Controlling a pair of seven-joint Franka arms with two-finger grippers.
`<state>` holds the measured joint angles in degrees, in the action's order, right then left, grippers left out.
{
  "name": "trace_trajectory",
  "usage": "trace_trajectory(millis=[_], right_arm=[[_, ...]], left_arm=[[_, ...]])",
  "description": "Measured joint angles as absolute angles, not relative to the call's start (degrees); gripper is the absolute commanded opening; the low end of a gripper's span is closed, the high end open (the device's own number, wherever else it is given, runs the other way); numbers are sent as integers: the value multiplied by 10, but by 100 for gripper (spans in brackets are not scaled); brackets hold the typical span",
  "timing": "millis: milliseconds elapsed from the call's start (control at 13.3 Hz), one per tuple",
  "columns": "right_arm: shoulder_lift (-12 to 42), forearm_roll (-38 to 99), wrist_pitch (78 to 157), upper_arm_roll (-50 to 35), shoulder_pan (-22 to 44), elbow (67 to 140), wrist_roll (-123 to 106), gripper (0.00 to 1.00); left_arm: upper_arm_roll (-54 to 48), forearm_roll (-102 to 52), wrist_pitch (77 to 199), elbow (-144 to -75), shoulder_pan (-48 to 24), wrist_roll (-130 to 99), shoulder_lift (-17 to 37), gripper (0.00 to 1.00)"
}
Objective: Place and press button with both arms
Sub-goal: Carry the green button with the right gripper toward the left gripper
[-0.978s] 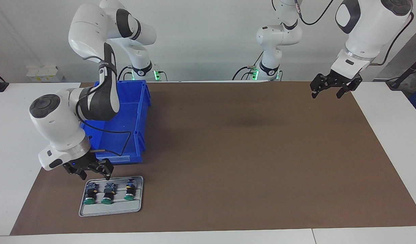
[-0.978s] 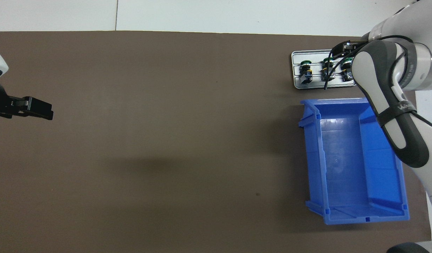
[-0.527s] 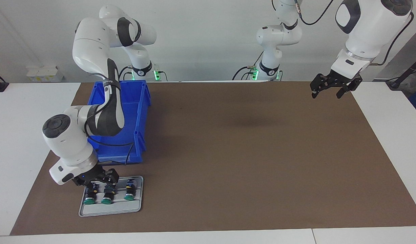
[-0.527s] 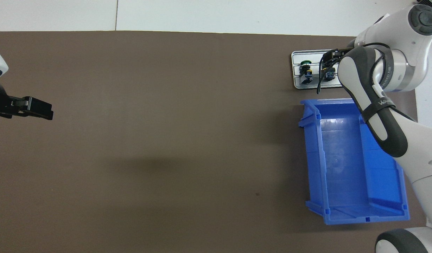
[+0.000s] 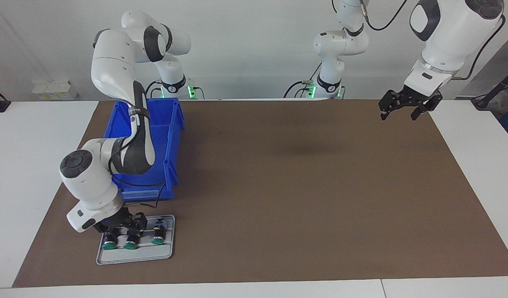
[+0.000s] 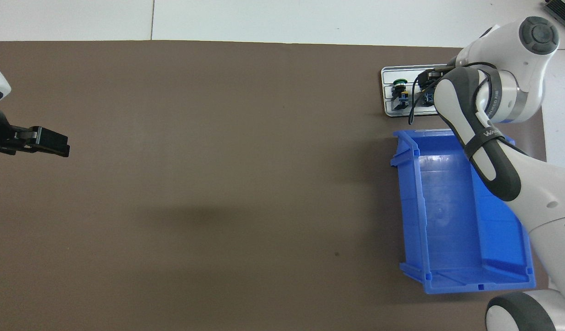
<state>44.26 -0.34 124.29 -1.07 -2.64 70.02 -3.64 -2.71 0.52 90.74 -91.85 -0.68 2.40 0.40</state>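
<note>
Three buttons lie side by side on a grey tray (image 5: 134, 257) near the table's edge farthest from the robots, at the right arm's end. Their green caps (image 5: 130, 246) point away from the robots. My right gripper (image 5: 122, 231) is down on the tray, covering the black bodies of the middle button and the outer button (image 5: 109, 246). Which of these two it is around does not show. The third button (image 5: 157, 239) (image 6: 400, 89) lies uncovered beside it. In the overhead view the right arm (image 6: 489, 96) hides the other two. My left gripper (image 5: 397, 114) (image 6: 52, 148) waits open, high above the mat's edge at the left arm's end.
A blue bin (image 5: 173, 124) (image 6: 409, 202) with nothing in it stands on the brown mat (image 5: 299, 186), just nearer to the robots than the tray. The right arm's forearm passes over it. White tabletop borders the mat on all sides but the robots'.
The right gripper has come down from just above the tray's near edge onto the buttons, and its wrist has shifted toward the tray. The left arm has not moved.
</note>
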Motion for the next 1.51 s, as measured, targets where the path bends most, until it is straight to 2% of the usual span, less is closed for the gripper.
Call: trace_trajectory(millis=[452,527,602,677,1054,1505], right_arm=[[444,-3,1271,-11,-26,738,-37,72],[444,-3,1271,-11,-26,741,-37,58],[444,-3,1271,-11,-26,742,-37,26],[444,-3,1271,-11,-26,742,-37,0],[432,-3,1270,-10,-27,742,-34,0],[363,-3,1206,-14,-1,741,115,0]], left_arm=[[-27,5,907,-919,-7,24,4,100],[-27,5,907,-919,-7,24,4,100],[-27,5,907,-919,-7,24,4,100],[-27,5,907,-919,-7,24,4,100],[-27,5,907,-919,-7,24,4,100],[-27,5,907,-919,-7,24,4,100]])
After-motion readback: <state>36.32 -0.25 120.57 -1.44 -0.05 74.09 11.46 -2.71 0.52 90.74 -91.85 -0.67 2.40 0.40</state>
